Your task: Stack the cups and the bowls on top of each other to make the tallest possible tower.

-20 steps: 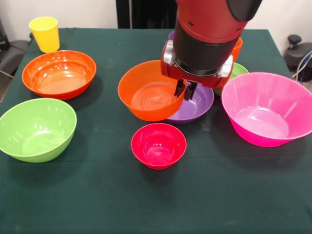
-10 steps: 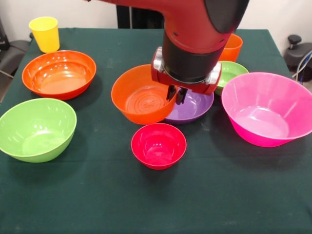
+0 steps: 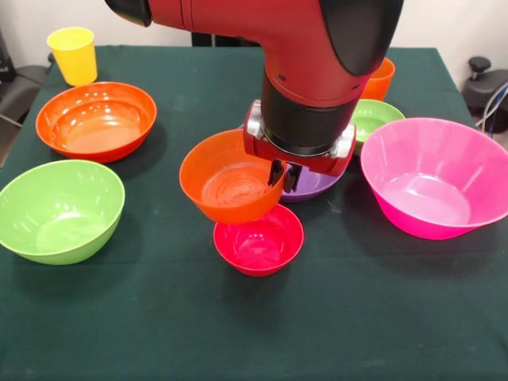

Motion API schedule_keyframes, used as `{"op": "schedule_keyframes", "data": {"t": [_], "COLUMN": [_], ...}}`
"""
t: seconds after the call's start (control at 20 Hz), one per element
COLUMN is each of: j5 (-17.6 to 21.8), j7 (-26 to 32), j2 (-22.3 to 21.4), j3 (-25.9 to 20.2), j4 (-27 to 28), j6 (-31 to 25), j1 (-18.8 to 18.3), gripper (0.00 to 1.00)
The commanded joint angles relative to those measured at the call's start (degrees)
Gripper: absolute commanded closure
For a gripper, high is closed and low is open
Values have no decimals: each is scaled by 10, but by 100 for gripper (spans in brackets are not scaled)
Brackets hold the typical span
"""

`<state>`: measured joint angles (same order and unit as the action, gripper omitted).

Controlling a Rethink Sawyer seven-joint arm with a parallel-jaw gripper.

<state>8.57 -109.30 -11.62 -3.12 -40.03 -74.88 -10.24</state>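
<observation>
My gripper (image 3: 283, 176) is shut on the right rim of a small orange bowl (image 3: 226, 179), which hangs in the air, tilted, just above and behind the small red-magenta bowl (image 3: 259, 238). The orange bowl's lower edge overlaps the red-magenta bowl's far rim in this view. Behind my gripper lies the purple bowl (image 3: 317, 183), mostly hidden by the arm. A small green bowl (image 3: 373, 117) and an orange cup (image 3: 379, 80) stand farther back on the right. The yellow cup (image 3: 74, 54) stands at the far left corner.
A huge pink bowl (image 3: 436, 175) sits at the right. A large orange bowl (image 3: 96, 120) and a lime green bowl (image 3: 59, 209) sit on the left. The table (image 3: 254, 333) has a dark green cloth.
My gripper has carried the small orange bowl left and toward the front, off the purple bowl and over to the red-magenta bowl. The other bowls have not moved.
</observation>
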Motion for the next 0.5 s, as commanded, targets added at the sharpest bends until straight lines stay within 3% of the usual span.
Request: {"op": "schedule_keyframes", "data": {"t": [0.05, 0.5], "j5": [11, 12], "j7": [27, 20], "j2": [21, 40], "j3": [-35, -40], "j4": [-33, -6], "j6": [27, 29], "j1": [3, 8], "gripper": [100, 100]}}
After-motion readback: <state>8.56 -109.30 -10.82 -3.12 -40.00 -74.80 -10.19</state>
